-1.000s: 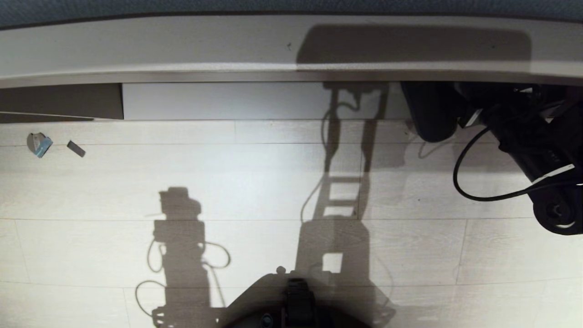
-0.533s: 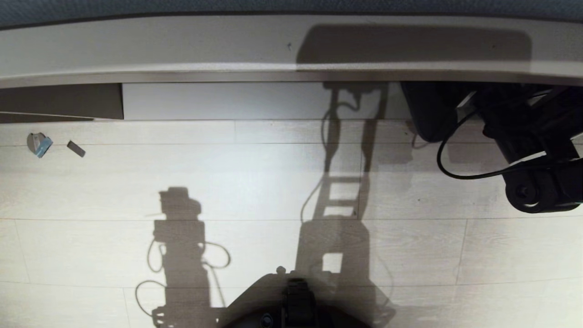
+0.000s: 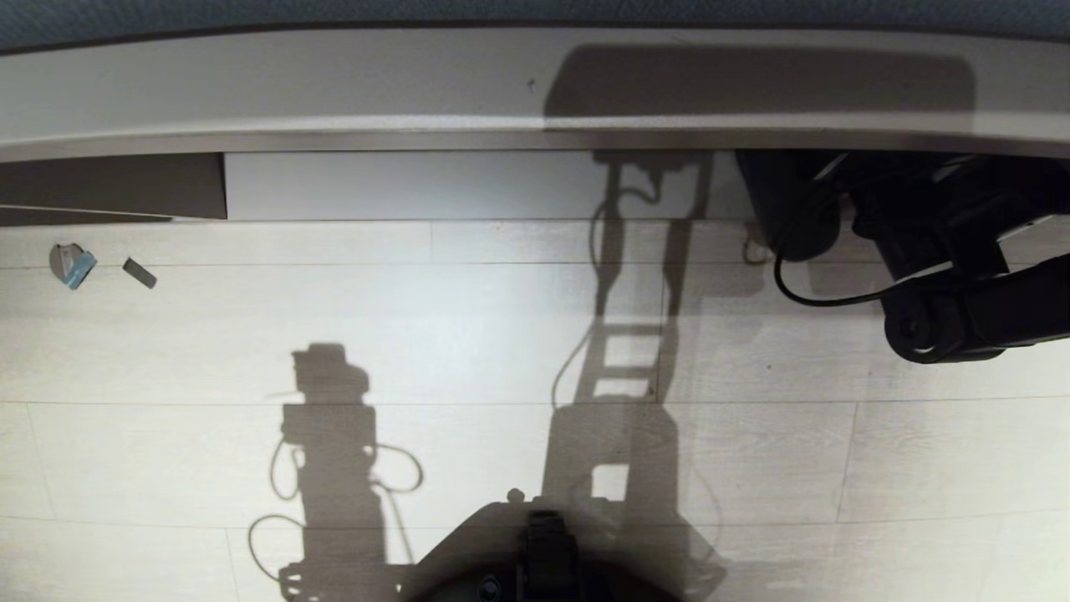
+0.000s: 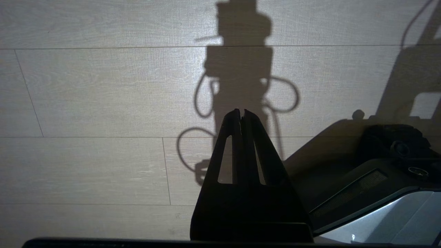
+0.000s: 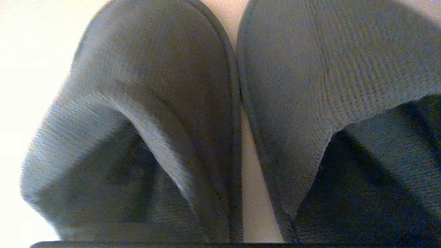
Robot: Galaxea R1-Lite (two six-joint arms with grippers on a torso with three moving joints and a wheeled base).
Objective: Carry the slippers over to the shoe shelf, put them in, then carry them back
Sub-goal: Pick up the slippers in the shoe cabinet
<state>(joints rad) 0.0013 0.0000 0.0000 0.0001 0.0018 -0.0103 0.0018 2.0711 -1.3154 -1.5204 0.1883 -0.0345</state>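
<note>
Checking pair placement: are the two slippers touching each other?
Touching. In the right wrist view the left-hand slipper and the right-hand slipper meet edge to edge near the toes, then split apart, with pale surface showing between them.

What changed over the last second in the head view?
The right arm swung its elbow up and leftward across the floor, reaching further under the counter, its cable loop shifting along. The slipper, the floor scraps and the shut left gripper stayed put.

A small scrap (image 3: pixel 139 273) and a bluish bit (image 3: pixel 73 265) lie on the floor (image 3: pixel 468 334), far left of the right pincer's side.
</note>
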